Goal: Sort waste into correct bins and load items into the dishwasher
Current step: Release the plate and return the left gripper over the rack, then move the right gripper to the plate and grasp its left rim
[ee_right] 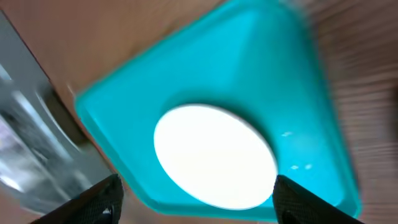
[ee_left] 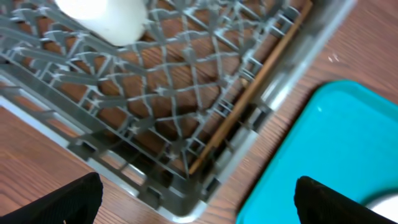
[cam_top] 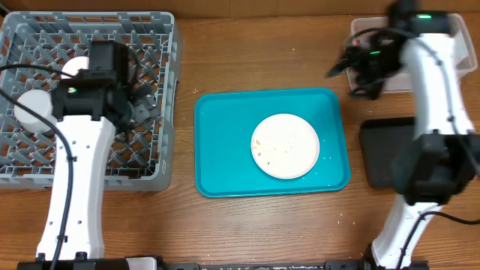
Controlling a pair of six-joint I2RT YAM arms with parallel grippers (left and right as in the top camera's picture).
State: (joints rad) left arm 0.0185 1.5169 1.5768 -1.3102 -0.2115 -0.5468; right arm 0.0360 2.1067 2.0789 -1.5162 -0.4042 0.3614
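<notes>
The grey dishwasher rack [cam_top: 161,67] stands at the left and holds a white cup [cam_top: 73,67] and a small white plate [cam_top: 31,111]. My left gripper [cam_top: 144,106] hovers over the rack's right side, open and empty. In the left wrist view its gripper [ee_left: 199,208] spans the rack's corner [ee_left: 174,112] and the teal tray's edge [ee_left: 323,155]. A large white plate [cam_top: 285,145] with food crumbs [cam_top: 271,147] lies on that tray. My right gripper [cam_top: 339,67] hangs beside the clear tub [cam_top: 364,25], open and empty. In the right wrist view, the right gripper [ee_right: 199,202] looks down on the plate [ee_right: 214,155].
The teal tray [cam_top: 217,150] lies mid-table between the rack and the bins. A shallow black tray [cam_top: 379,154] sits at the right, partly under my right arm. The clear tub is largely hidden by that arm. A few crumbs lie on the wood in front of the teal tray.
</notes>
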